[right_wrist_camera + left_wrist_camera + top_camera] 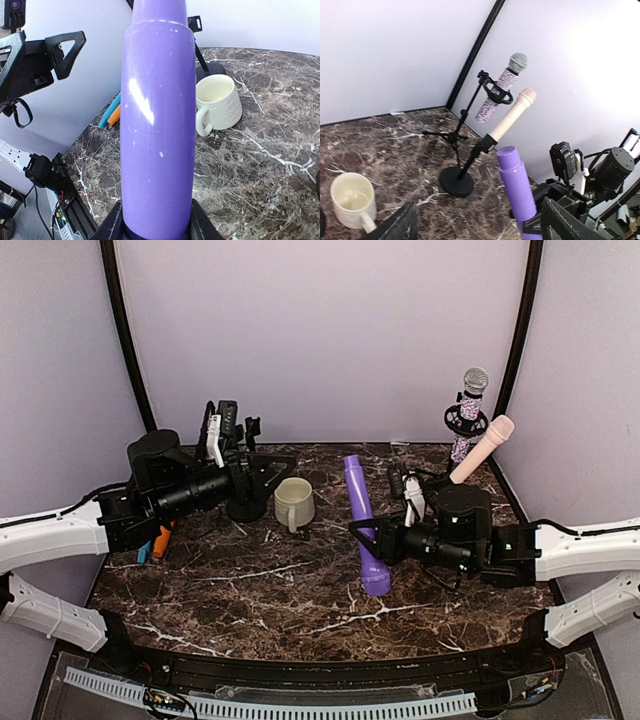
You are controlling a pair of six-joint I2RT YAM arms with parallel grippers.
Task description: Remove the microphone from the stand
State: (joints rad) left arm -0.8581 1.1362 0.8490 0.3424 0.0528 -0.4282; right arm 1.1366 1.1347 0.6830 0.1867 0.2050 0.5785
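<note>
My right gripper (372, 532) is shut on a purple cylindrical microphone (362, 522) and holds it slanted above the middle of the table; in the right wrist view the microphone (157, 115) fills the frame between the fingers (107, 226). A black stand with a round base (245, 508) stands at the back left and also shows in the right wrist view (210, 70). My left gripper (272, 468) is open and empty just above that stand. In its own view the left gripper (480, 230) faces the purple microphone (517, 185).
A cream mug (293, 503) sits beside the left stand. At the back right, a glittery microphone (472, 395) rests in a tripod stand and a pink microphone (485, 448) in a round-base stand (456, 181). Orange and blue pens (158, 542) lie at the left.
</note>
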